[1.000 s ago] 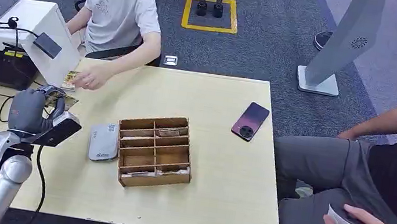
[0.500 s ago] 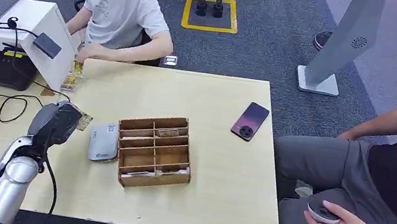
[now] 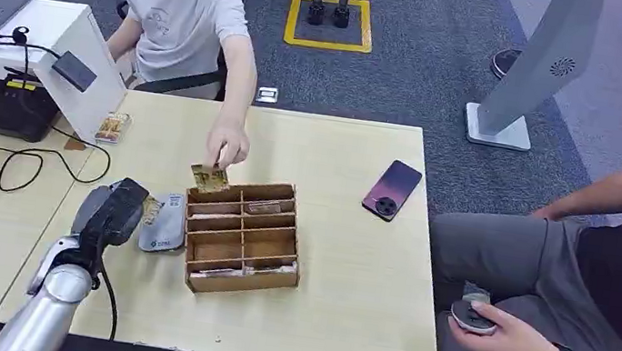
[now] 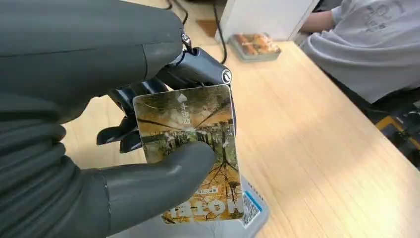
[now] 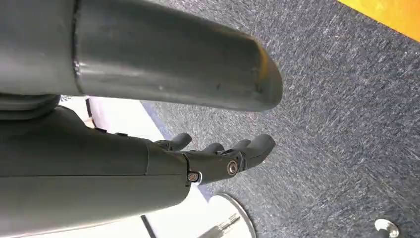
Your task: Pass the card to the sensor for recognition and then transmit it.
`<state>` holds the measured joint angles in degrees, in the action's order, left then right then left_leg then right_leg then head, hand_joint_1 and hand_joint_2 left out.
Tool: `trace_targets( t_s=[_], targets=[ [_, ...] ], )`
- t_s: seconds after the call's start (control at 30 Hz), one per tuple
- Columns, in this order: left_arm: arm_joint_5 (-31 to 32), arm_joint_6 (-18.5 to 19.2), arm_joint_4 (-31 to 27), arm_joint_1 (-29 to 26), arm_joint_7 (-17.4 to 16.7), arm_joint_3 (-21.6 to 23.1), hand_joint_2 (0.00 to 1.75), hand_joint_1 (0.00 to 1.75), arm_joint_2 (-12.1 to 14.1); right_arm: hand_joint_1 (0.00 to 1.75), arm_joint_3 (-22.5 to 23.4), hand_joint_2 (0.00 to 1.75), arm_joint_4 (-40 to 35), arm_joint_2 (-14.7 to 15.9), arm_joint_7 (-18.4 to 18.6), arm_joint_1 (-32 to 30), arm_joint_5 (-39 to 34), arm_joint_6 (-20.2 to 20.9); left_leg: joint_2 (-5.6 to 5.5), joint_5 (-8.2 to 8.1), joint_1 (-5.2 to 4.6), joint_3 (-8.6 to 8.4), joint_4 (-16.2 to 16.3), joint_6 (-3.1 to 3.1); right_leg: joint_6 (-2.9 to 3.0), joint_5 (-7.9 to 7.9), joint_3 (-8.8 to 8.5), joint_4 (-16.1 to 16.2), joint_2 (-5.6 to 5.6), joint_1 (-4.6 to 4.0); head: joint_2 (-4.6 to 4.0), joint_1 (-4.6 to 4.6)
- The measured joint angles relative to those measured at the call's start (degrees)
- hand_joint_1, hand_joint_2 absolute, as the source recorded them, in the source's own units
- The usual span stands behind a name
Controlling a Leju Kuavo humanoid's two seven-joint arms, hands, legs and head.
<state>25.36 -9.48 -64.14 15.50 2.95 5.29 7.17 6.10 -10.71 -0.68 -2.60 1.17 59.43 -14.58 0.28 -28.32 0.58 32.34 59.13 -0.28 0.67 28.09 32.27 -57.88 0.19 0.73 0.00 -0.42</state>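
Grey and dark, the left hand [image 3: 111,210] in the head view holds one card [image 3: 152,209] over the one grey sensor [image 3: 163,223] near the table's [image 3: 350,264] left edge, beside one wooden divided box [image 3: 244,236]. In the left wrist view, thumb and fingers [image 4: 148,101] pinch the yellow-brown printed card [image 4: 198,144] flat between them. In the right wrist view, the right hand [image 5: 218,158] hangs over grey carpet, fingers loosely extended, holding nothing.

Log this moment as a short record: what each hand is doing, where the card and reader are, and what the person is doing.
left hand: holds the card between thumb and fingers, above the grey reader
right hand: hangs over the carpet, holds nothing, fingers loosely extended
reader: on the table, beside the wooden organiser
person's hand: holds another card at the organiser's far edge
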Motion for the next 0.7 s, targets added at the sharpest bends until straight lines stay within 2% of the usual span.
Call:
trace_targets(
  t_s=[0.13,0.4,0.7],
  targets=[
    [-1.36,-2.17,3.59,1.08,0.98,0.00,1.75,1.75,-2.00,0.00,0.00,0.00,0.00,-0.20,0.07,0.37,0.52,0.35,-0.01,0.00,0.00,0.00,0.00,0.00,0.00,0.00,0.00,0.00,-0.01,0.00,0.00,-0.02],
    [-1.62,-3.31,6.94,2.51,1.25,0.00,1.75,1.75,-4.18,0.00,0.00,0.00,0.00,-0.48,0.28,0.63,0.63,0.66,-0.01,0.00,0.00,0.01,0.00,0.00,0.00,0.00,0.00,0.00,0.00,0.00,0.00,0.00],
    [2.73,-12.12,13.69,5.92,1.33,0.00,1.75,1.75,-4.70,0.00,0.00,0.00,-0.02,-0.59,0.57,1.03,1.53,1.31,-0.01,0.01,0.00,0.01,0.00,0.01,0.00,-0.01,0.00,-0.01,0.00,0.00,0.00,0.00]
  ],
)
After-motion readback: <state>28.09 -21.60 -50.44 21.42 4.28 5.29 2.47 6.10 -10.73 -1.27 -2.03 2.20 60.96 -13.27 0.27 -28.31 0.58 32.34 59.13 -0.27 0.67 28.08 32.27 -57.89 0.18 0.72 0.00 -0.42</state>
